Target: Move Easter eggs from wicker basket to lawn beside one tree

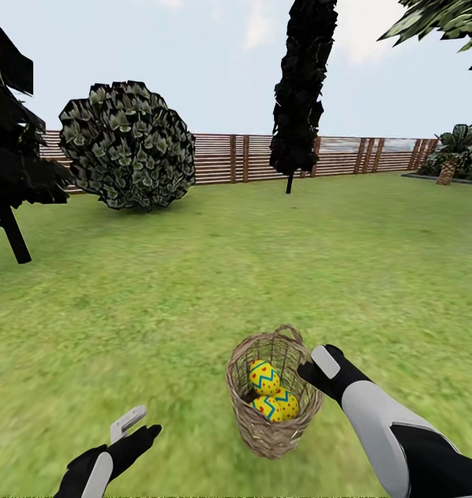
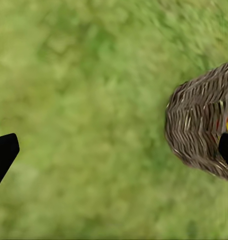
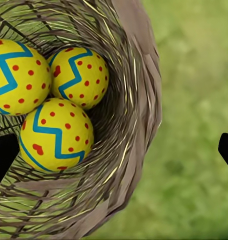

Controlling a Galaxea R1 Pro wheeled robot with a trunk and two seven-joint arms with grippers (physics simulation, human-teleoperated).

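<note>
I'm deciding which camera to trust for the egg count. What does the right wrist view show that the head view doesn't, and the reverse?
Right wrist view alone: a close-up of the Easter eggs, packed touching inside the wicker basket.
Head view alone: the left tool low over the grass, the right tool at the basket's rim, the fence, a round bush and a dark narrow tree.
Both: the basket, all three eggs within it, and the lawn.

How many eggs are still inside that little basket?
All three. The right wrist view shows three Easter eggs lying together inside the wicker basket, which stands upright on the lawn.
</note>
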